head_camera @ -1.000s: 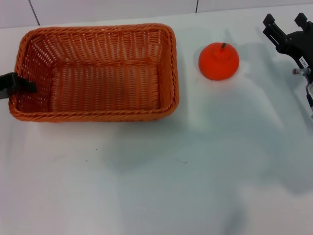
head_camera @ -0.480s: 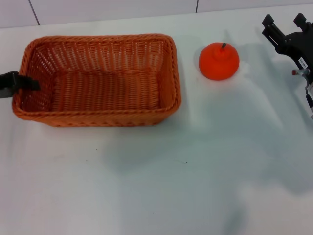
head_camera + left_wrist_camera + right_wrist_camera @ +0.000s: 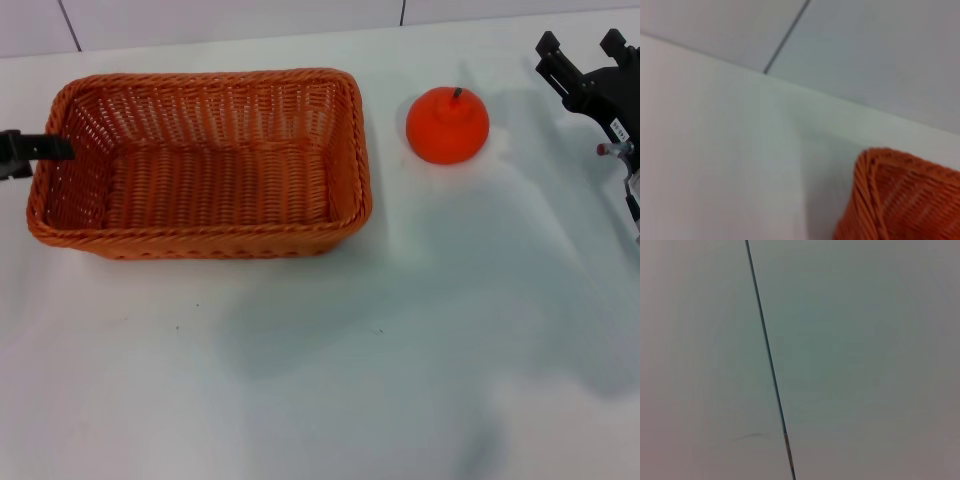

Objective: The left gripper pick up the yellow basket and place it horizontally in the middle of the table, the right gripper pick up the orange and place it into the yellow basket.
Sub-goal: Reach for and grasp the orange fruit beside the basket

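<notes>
Here, ribbed wicker yellow basket [image 3: 205, 160] beside knobbly round orange [image 3: 447, 124]

Pale tiled wall [image 3: 230, 20] with dark seams

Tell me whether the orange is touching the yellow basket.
Apart. The head view shows bare white table between the orange and the right-hand wall of the yellow basket.
</notes>
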Robot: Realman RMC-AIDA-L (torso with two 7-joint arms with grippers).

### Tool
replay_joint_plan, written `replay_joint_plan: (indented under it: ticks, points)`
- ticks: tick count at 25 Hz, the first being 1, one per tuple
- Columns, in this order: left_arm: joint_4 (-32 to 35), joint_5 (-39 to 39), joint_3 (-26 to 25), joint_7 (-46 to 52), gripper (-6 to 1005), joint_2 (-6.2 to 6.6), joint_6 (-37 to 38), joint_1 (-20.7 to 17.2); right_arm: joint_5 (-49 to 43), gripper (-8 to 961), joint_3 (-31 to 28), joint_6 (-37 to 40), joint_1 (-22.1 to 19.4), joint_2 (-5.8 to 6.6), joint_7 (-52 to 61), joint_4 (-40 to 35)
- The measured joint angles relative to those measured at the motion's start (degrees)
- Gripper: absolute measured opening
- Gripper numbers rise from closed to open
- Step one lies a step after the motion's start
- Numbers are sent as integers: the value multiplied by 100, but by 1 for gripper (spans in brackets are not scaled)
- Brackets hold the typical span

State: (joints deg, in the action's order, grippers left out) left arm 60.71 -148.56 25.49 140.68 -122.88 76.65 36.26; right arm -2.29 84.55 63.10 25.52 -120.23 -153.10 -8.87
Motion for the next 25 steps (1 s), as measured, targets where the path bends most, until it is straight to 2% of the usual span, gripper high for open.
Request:
replay_joint_plan:
  ticks: [4,14,15,16,19,25]
  points:
    - [329,146,36,-140,800,-101,-139,-119,0,940,0,11,-7,0,0,0]
    - [512,2075,97,-1240,901,-111,-444,-605,1,931,28,-5,10,0,0,-22]
    - [369,2867,93,-1867,911,-131,-532,-754,0,930,61,-4,10,0,0,-36]
    - [369,2867,93,-1867,911,-131,-532,-754,1,928,102,-3,12,0,0,-41]
    - [-36,4154,90,-2754,910,-125,-549,-967,1,924,266,-10,25,0,0,-50]
    - [-665,5719,78,-4177,908,-118,-292,-1184,-5,915,808,-147,111,-8,248,-54]
